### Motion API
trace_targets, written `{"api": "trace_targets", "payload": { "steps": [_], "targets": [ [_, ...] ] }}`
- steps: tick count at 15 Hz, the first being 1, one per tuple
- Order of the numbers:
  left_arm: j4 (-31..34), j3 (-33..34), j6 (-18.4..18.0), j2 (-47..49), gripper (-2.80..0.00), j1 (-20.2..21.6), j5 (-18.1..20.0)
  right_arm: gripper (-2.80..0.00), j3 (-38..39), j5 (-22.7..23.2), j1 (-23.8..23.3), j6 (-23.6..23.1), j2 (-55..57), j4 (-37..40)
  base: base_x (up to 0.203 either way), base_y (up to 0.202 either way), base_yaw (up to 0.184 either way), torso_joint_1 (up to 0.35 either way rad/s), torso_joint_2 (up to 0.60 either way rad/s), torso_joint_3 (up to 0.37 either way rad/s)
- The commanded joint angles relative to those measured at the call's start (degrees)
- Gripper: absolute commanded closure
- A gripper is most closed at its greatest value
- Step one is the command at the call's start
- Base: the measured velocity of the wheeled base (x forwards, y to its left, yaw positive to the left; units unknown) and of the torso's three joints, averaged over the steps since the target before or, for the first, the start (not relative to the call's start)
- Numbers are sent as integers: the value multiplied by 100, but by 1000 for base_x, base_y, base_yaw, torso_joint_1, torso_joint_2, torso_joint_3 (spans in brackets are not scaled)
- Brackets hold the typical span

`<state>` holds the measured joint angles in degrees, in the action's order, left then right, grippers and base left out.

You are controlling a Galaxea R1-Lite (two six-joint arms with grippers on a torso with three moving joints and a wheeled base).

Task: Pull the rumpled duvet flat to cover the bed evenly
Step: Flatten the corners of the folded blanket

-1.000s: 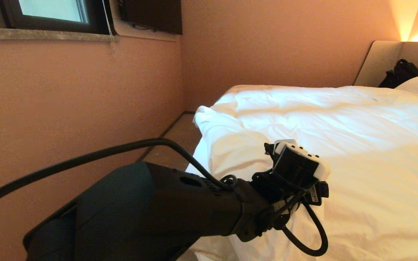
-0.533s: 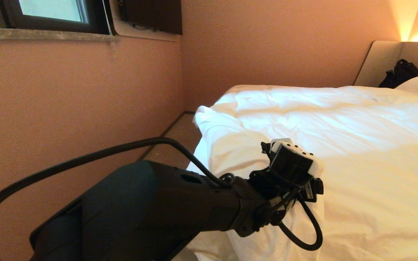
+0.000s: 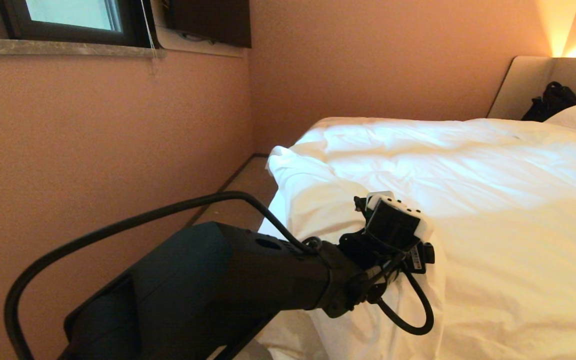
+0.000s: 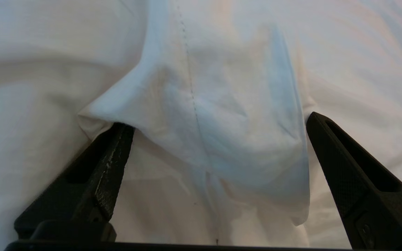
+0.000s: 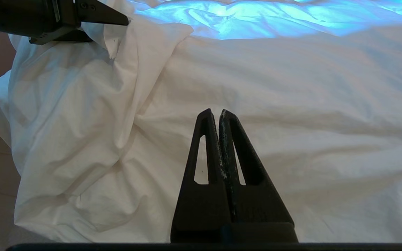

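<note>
Between the wide-spread fingers [image 4: 103,167] of the left gripper [image 4: 218,122], a raised fold of the duvet [image 4: 222,115] sits ungripped at the bed [image 3: 528,80] corner; right gripper [image 5: 218,113] closed, empty, hovering nearby

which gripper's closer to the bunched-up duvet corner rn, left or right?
Left. The left gripper has its open jaws straddling the folded corner of the duvet. The right gripper hangs shut, farther back along the duvet's near edge.

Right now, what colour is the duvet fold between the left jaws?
Plain white, with a stitched seam line; the duvet shows best in the left wrist view.
</note>
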<state>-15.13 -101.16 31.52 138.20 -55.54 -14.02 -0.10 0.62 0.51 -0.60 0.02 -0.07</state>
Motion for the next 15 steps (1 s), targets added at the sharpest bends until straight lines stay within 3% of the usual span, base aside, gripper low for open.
{"api": "trace_targets", "payload": {
  "steps": [1,15],
  "targets": [
    [-8,-27,20,66,-280,26,-13,0,1,0,2,-2,-2,-1,0,0,0,0,0,0],
    [19,-1,20,127,-280,43,22,0,1,0,2,-2,-2,-1,0,0,0,0,0,0]
  ]
}}
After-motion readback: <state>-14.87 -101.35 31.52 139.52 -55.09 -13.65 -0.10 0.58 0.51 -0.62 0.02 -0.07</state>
